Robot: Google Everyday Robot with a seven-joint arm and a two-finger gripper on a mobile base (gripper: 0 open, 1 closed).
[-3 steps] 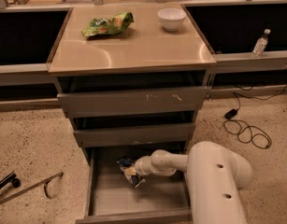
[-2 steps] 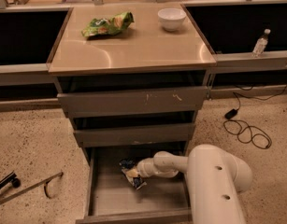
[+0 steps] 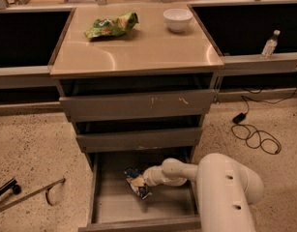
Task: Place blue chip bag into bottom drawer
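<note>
Hardly budging since a second ago, just easing the blue chip bag (image 3: pixel 136 181) a shade lower, if anything, in the lower middle of the frame. Reaching in from the lower right with the white arm (image 3: pixel 179 170) and parking the pincer (image 3: pixel 147 178) inside the open bottom drawer (image 3: pixel 138 224), right up against the bag. Keeping the bag within the drawer's walls, toward the back, crumpled and tilted. Cannot tell whether clenching it or letting go. Stacking above: top drawer (image 3: pixel 138 105) and middle drawer (image 3: pixel 138 140), scratched grey fronts facing out. Showing, on the bench (image 3: pixel 138 52) at upper centre, a green and yellow snack bag (image 3: pixel 111 26) at left and a white bowl (image 3: pixel 177 19) at right, well apart. Trailing a black cable (image 3: pixel 254 134) across the speckled floor at right.
</note>
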